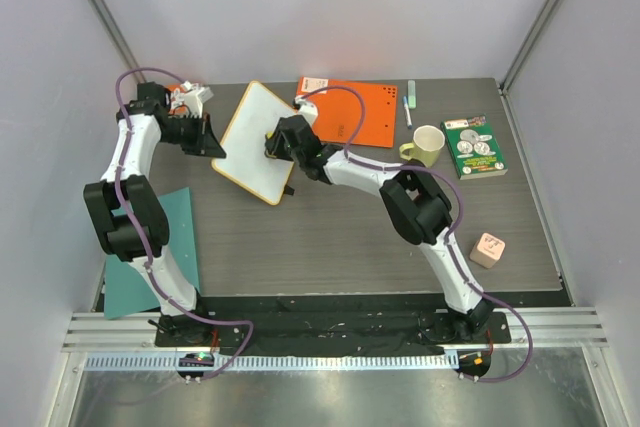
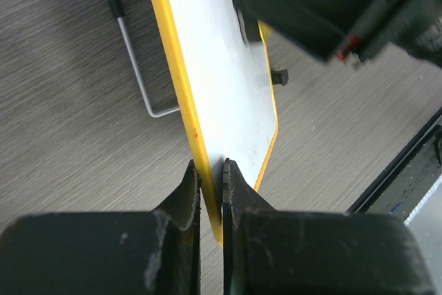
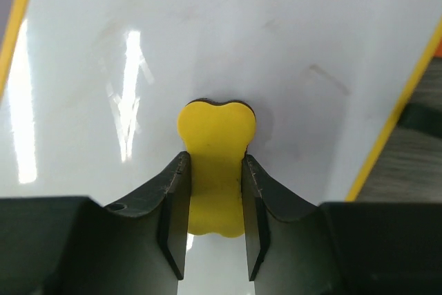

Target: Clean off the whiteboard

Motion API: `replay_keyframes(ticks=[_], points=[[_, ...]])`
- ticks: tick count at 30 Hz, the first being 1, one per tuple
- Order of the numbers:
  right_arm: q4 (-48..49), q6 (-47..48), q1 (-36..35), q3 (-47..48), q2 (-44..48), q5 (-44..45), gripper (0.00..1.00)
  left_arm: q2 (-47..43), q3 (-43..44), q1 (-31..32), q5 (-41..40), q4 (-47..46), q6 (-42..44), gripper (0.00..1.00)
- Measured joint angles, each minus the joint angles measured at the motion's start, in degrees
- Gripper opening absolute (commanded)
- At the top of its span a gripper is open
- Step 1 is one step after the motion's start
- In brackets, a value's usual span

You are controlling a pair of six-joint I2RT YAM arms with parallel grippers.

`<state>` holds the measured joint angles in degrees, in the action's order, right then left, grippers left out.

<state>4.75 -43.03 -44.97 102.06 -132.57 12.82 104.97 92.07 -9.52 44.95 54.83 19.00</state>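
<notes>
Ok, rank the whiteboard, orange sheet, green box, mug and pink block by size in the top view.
1. whiteboard and orange sheet: look alike, not ranked against each other
2. green box
3. mug
4. pink block

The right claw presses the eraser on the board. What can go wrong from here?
The left claw pinches only the rim of the board near a corner; a hard wipe may twist it loose.
The right claw holds the eraser by its narrow middle, so it may tilt or slip.
The right arm is close to the mug and could knock it.
</notes>
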Motion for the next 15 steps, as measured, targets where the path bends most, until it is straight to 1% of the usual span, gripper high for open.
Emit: replay_keyframes(ticks=[4, 7, 12, 15], points=[[2.2, -0.1, -3.5, -2.3, 2.1, -1.2, 0.01, 0.0, 0.0, -0.1, -1.3, 0.4, 0.7, 0.00], [3.8, -0.3, -4.8, -3.1, 2.6, -1.8, 0.01, 0.0, 0.0, -0.3, -1.8, 0.8, 1.0, 0.00], [3.8, -0.9, -3.2, -2.7, 2.3, -5.5, 0.01, 0.0, 0.0, -0.4, -1.8, 0.3, 1.1, 0.00], [1.0, -0.7, -1.4, 2.4, 0.0, -7.3, 0.01, 0.0, 0.0, -0.3, -1.6, -1.3, 1.2, 0.00]])
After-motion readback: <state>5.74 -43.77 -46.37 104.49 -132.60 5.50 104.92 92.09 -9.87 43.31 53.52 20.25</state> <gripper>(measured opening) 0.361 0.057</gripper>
